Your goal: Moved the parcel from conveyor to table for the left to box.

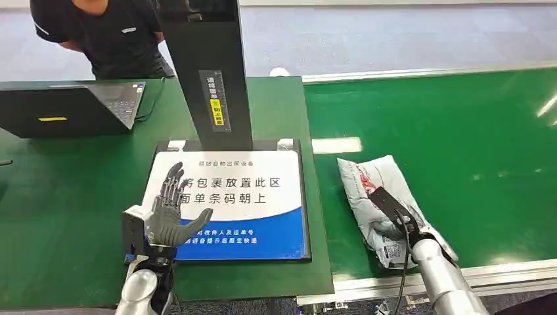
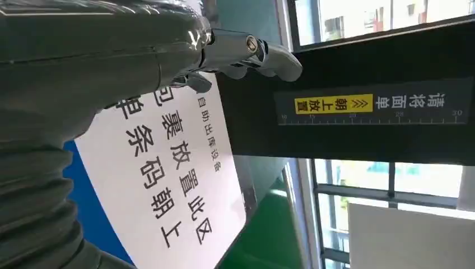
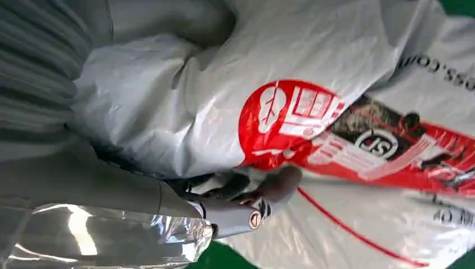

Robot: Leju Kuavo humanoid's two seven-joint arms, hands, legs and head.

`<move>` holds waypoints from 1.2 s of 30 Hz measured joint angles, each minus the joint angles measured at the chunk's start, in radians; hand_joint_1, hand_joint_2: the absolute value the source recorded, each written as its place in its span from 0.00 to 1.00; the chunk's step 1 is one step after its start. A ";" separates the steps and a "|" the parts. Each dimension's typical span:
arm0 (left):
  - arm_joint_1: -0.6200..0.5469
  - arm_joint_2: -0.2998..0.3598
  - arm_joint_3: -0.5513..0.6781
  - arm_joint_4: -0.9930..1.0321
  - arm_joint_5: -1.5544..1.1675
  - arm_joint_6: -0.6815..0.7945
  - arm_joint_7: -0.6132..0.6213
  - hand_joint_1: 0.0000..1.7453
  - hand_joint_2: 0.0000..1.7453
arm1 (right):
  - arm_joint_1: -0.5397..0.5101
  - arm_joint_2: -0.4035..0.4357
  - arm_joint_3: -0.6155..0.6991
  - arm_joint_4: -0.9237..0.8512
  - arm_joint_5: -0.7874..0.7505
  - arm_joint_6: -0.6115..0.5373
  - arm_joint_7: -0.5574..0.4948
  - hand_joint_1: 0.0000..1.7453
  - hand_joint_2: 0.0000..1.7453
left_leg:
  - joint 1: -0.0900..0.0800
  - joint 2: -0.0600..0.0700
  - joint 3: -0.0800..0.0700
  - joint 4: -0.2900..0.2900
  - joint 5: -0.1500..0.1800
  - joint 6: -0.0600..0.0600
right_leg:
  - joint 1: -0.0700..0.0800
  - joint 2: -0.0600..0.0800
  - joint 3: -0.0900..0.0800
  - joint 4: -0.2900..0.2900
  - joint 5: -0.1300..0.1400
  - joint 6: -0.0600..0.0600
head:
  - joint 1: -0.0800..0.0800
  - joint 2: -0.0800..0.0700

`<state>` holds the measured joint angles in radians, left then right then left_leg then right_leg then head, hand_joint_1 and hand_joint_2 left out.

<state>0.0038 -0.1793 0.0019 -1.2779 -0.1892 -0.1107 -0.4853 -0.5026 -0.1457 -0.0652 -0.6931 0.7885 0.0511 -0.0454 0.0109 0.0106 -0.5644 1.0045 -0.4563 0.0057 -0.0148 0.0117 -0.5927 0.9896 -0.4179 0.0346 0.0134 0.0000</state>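
The parcel [image 1: 373,190], a crinkled white-and-red plastic mailer, lies on the green conveyor [image 1: 460,131] at about four o'clock in the head view, just right of the surface [image 1: 59,216]. The right robot hand [image 1: 399,220] rests on its near end, fingers [image 3: 274,188] pressed into the wrap. At seven o'clock, the left robot hand [image 1: 172,210] hovers open, fingers spread, over the white-and-blue placard [image 1: 263,197], holding nothing.

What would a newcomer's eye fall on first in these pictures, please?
Probably the grey parcel with red print, lying on the green conveyor with the right robot hand gripping it. Next, the left robot hand, fingers spread, over the white and blue sign on the table.
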 measured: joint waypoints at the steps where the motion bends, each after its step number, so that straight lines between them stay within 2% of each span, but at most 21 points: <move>1: 0.002 0.000 0.001 -0.002 0.000 0.000 0.002 0.00 1.00 | -0.001 0.000 0.000 0.000 0.000 -0.004 -0.001 1.00 1.00 | 0.000 0.000 0.000 0.000 0.000 0.000 | 0.000 0.000 0.000 0.000 0.000 0.000 | 0.000 0.000; 16: 0.012 0.000 0.013 -0.027 -0.001 0.000 0.012 0.00 1.00 | 0.011 0.002 -0.002 -0.011 -0.005 -0.037 -0.007 1.00 1.00 | 0.000 0.000 0.000 0.000 0.000 0.000 | 0.000 0.000 0.000 0.000 0.000 0.000 | 0.000 0.000; 18: 0.017 0.000 0.014 -0.034 -0.004 0.000 0.013 0.00 1.00 | 0.024 0.003 0.000 -0.023 0.079 -0.157 0.038 1.00 1.00 | 0.000 -0.001 0.000 0.000 0.000 0.000 | 0.000 0.000 0.000 0.000 -0.001 0.000 | 0.000 0.000; 21: 0.040 -0.004 0.018 -0.060 -0.015 0.000 0.012 0.00 1.00 | 0.069 0.010 0.008 -0.075 0.322 -0.437 0.173 1.00 1.00 | 0.000 -0.007 -0.004 0.000 0.000 0.001 | 0.000 -0.007 -0.001 0.000 -0.002 0.002 | 0.001 0.000; 23: 0.054 -0.005 0.024 -0.074 -0.019 0.000 0.012 0.00 1.00 | 0.103 0.010 0.002 -0.116 0.378 -0.481 0.179 1.00 1.00 | 0.000 -0.007 -0.006 0.000 0.000 0.001 | -0.001 -0.006 -0.003 0.001 -0.001 0.002 | 0.000 0.000; 25: 0.059 -0.006 0.031 -0.083 -0.021 0.000 0.005 0.00 1.00 | 0.140 0.016 -0.010 -0.169 0.398 -0.554 0.136 1.00 1.00 | 0.000 -0.006 -0.008 0.000 0.000 0.001 | -0.001 -0.006 -0.005 0.001 -0.001 0.001 | 0.000 0.000; 27: 0.061 -0.010 0.037 -0.092 -0.022 0.000 -0.003 0.00 1.00 | 0.179 0.034 -0.031 -0.244 0.399 -0.667 0.047 1.00 1.00 | -0.001 -0.006 -0.010 0.000 0.000 0.001 | -0.001 -0.006 -0.007 0.001 -0.001 0.001 | 0.000 0.000; 29: 0.061 -0.013 0.042 -0.095 -0.022 -0.001 -0.004 0.00 1.00 | 0.203 0.050 -0.046 -0.314 0.398 -0.713 -0.006 1.00 1.00 | -0.001 -0.005 -0.011 0.000 0.000 0.001 | -0.001 -0.006 -0.009 0.001 -0.001 0.001 | 0.000 0.000; 36: 0.061 -0.022 0.059 -0.095 -0.022 -0.003 -0.010 0.00 1.00 | 0.244 0.095 -0.092 -0.517 0.335 -0.739 -0.153 1.00 1.00 | -0.001 -0.005 -0.013 0.000 0.001 0.000 | -0.001 -0.006 -0.012 0.002 -0.002 0.001 | 0.000 0.000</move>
<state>0.0649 -0.2010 0.0607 -1.3733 -0.2113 -0.1141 -0.4952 -0.2584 -0.0503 -0.1576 -1.2105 1.1238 -0.6874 -0.1984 0.0104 0.0056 -0.5774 1.0045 -0.4557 0.0058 -0.0156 0.0059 -0.6046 0.9916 -0.4195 0.0353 0.0134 0.0000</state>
